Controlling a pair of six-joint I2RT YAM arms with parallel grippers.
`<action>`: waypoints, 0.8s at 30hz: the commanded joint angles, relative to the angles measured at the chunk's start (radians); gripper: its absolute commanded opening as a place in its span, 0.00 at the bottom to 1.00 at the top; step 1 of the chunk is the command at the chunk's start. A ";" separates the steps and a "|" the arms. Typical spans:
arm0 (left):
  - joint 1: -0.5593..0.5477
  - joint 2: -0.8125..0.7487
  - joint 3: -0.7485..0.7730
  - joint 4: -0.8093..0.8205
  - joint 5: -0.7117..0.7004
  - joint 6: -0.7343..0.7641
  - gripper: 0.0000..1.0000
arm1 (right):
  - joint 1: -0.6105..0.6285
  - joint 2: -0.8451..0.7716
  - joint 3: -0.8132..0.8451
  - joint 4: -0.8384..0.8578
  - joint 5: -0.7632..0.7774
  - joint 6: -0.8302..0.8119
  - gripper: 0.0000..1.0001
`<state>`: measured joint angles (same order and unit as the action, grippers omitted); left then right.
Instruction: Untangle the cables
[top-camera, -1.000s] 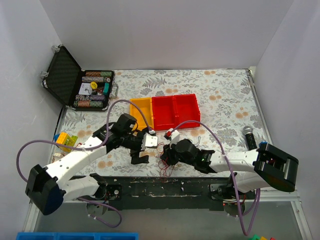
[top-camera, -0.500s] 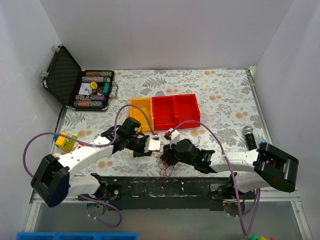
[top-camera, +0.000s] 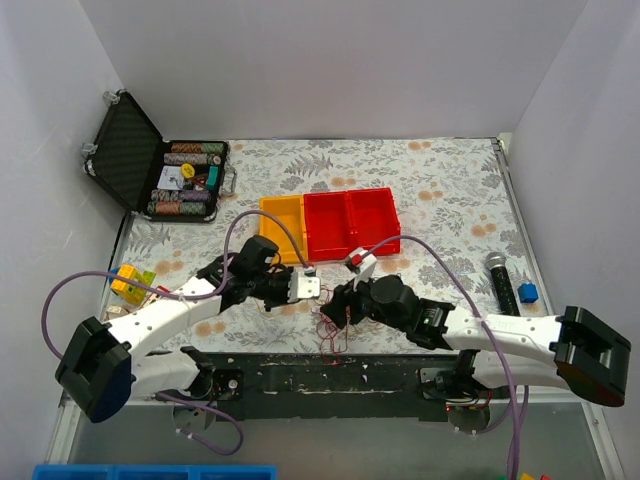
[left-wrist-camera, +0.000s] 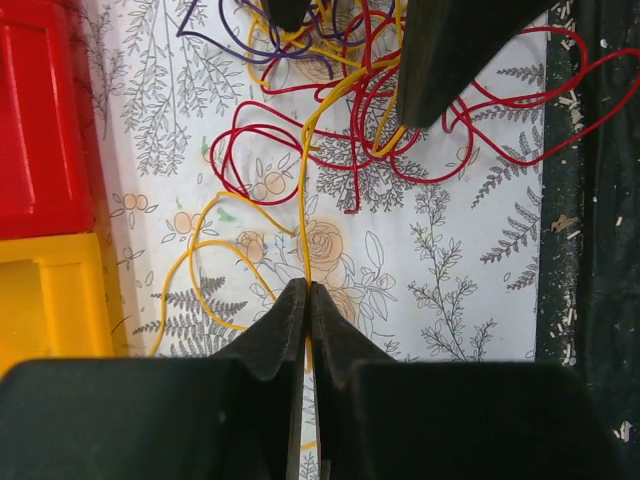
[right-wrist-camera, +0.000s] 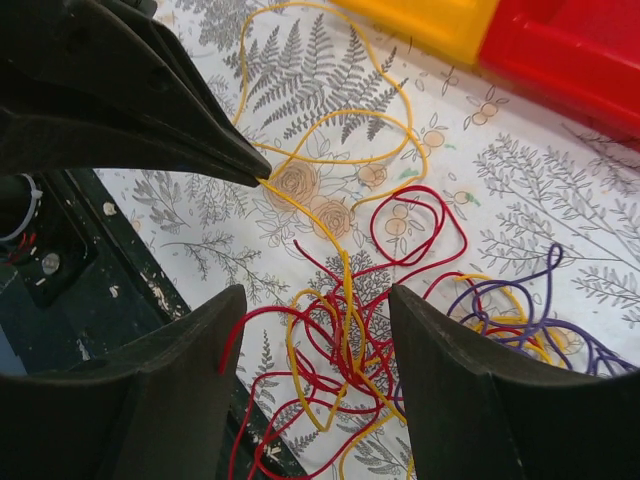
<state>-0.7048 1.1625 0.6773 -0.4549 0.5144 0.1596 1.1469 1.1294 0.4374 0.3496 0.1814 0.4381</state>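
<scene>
As the cables (top-camera: 333, 332) lie now: a loose knot of red, yellow and purple wire on the bench (top-camera: 450, 190), at its near edge, between the two arms.
Left end effector (left-wrist-camera: 305, 298): fingers together, clamped on a single yellow strand (left-wrist-camera: 301, 215).
Right end effector (right-wrist-camera: 315, 295): fingers apart, hanging over the knot with red and yellow loops between them. No wire appears gripped.
Bearing of knot from left end effector: 12 o'clock in the left wrist view, and about 4 o'clock in the overhead view, just beside.
Long axis of held strand: straight from the pinch toward 12 o'clock, entering the knot among the red loops. It looks drawn fairly straight, but tension cannot be confirmed.
Slack: a free yellow loop lies at about 10 o'clock of the pinch, toward the yellow tray (left-wrist-camera: 50, 300).
Nearer arm: the right is directly over the knot, and the left stands off at the strand's outer end.
Judgement: the coming move turns on this axis. A pull toward 6 o'clock in the left wrist view, about 10 o'clock overhead, would draw the strand lengthwise out of the knot, and the right is placed to pin the rest.
Risk: red loops cross the yellow strand, so the whole knot may drag with it.
</scene>
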 joint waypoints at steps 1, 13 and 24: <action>-0.005 -0.067 -0.007 -0.002 -0.048 -0.025 0.00 | -0.030 -0.095 -0.032 -0.044 0.041 -0.006 0.67; -0.004 -0.175 0.140 -0.157 -0.065 -0.046 0.00 | -0.127 0.022 -0.058 -0.075 0.069 0.037 0.60; -0.004 -0.302 0.275 -0.309 -0.189 -0.038 0.00 | -0.127 0.204 -0.057 -0.144 0.108 0.122 0.18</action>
<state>-0.7055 0.9207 0.8394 -0.7002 0.4026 0.1154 1.0210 1.2938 0.3817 0.2901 0.2440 0.5060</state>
